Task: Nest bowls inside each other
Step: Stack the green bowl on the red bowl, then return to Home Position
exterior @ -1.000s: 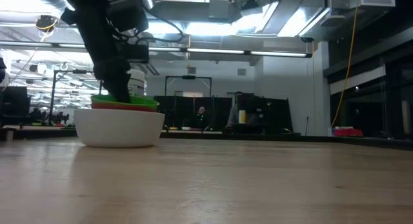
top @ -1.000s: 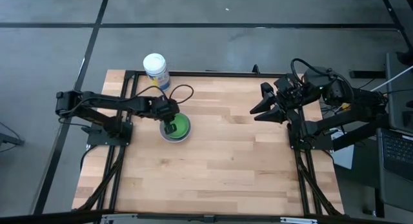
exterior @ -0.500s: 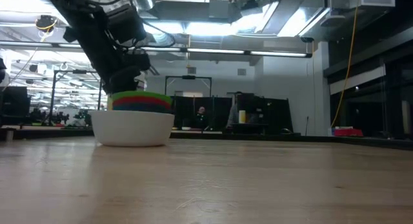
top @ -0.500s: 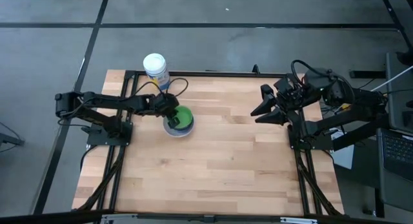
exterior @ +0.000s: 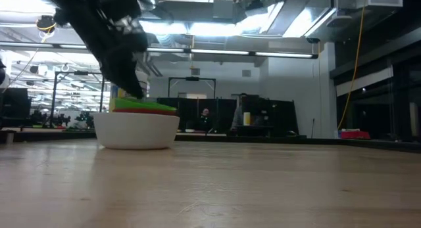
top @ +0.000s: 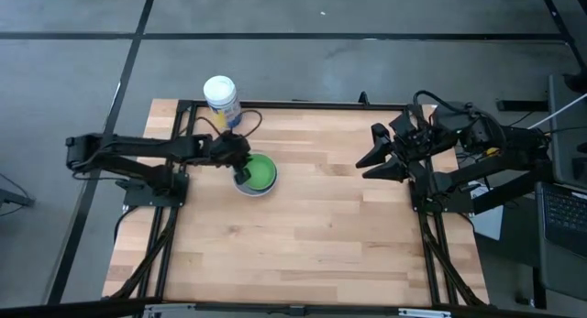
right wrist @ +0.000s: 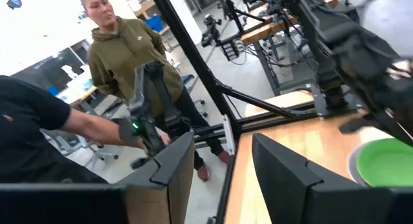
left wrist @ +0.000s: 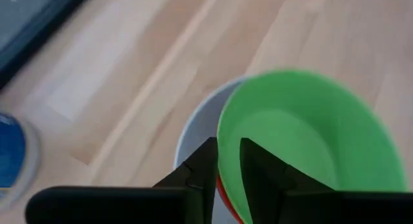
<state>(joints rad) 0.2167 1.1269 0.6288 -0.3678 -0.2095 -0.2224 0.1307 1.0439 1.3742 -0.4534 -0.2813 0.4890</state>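
The bowls stand nested left of the table's middle. The white bowl (top: 244,186) (exterior: 135,131) rests on the wood and holds the others. The green bowl (top: 260,170) (left wrist: 303,140) lies on top, slightly tilted in the low view, with a red rim (exterior: 156,112) showing under it. My left gripper (top: 240,169) (left wrist: 227,150) is open at the stack's far-left side, slanting down, one finger outside the green rim and one inside. My right gripper (top: 369,159) (right wrist: 222,153) hangs open, high above the table's right part, holding nothing. My left gripper straddles the green bowl's rim (left wrist: 221,146) on the side toward the table's left edge, one finger inside the bowl and one outside. A gap shows between the fingers, and I cannot tell whether either finger touches the rim.
A white-lidded container (top: 221,96) stands upright at the table's far left edge, just behind the left arm. Bare wood stretches across the middle and near half (top: 312,235). Two people (right wrist: 122,62) are beyond the table's near side.
My left gripper has risen a little and is now at the green bowl's far-left rim. The whole stack has slid a little toward the table's right and far edges. The bowls' coloured rims stood higher half a second ago and sit lower now.
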